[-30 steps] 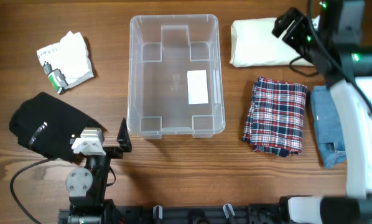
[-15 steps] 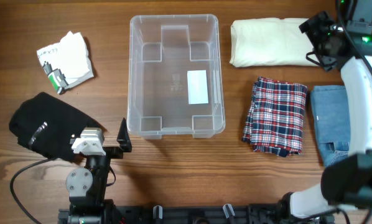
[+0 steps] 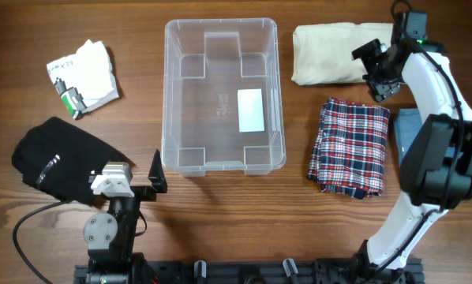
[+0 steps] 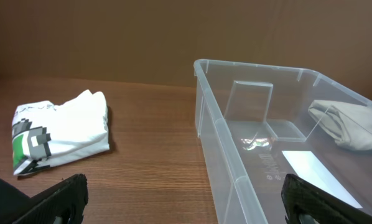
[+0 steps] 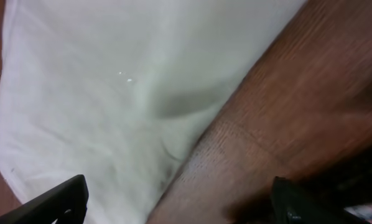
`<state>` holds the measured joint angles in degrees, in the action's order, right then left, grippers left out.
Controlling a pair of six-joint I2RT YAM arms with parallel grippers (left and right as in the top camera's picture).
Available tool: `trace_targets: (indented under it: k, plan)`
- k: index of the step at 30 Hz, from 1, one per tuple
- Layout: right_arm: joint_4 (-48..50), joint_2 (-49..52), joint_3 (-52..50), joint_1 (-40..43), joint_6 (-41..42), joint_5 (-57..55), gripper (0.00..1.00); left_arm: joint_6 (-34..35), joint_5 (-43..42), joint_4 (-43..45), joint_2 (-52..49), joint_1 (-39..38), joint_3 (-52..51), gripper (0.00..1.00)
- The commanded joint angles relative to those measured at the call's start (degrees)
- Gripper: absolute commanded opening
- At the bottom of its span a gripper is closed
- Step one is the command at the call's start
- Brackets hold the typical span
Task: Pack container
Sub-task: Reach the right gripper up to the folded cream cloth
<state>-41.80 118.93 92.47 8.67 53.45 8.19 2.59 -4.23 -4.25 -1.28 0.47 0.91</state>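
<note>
With right gripper (image 3: 376,72) fingers (image 5: 61,198) spread wide and pinching nothing, straddling the cream cloth's (image 3: 331,54) edge against bare table (image 3: 220,229): come down square on that edge, not on the flat middle. Sink far enough to catch every folded layer (risky to pinch only the top one: likely to unfold the lot), then close firmly. Lift straight up before swinging left, to clear the plaid cloth (image 3: 350,146) just below and the rim of the container (image 3: 220,24). Aim for the middle of that clear bin, open and empty at table centre, just left of the cloths. Lay down flat along the bin's length, leaving room for the rest. Leave the left gripper (image 3: 155,175) parked, fingers wide apart and holding nothing, beside the black garment (image 3: 58,158) near the bin's near left corner
</note>
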Motion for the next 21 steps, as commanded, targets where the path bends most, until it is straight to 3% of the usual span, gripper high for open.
trace_targets:
  k: [1,21]
  plan:
    - [2.9,2.9,0.8,-0.2,3.8,3.5,0.95,-0.9,-0.2,0.0,0.1,0.2,-0.4,1.00]
    - [9.3,8.3,0.8,-0.3,8.2,2.2,0.91,-0.9,-0.2,0.0,0.0,0.2,-0.4,1.00]
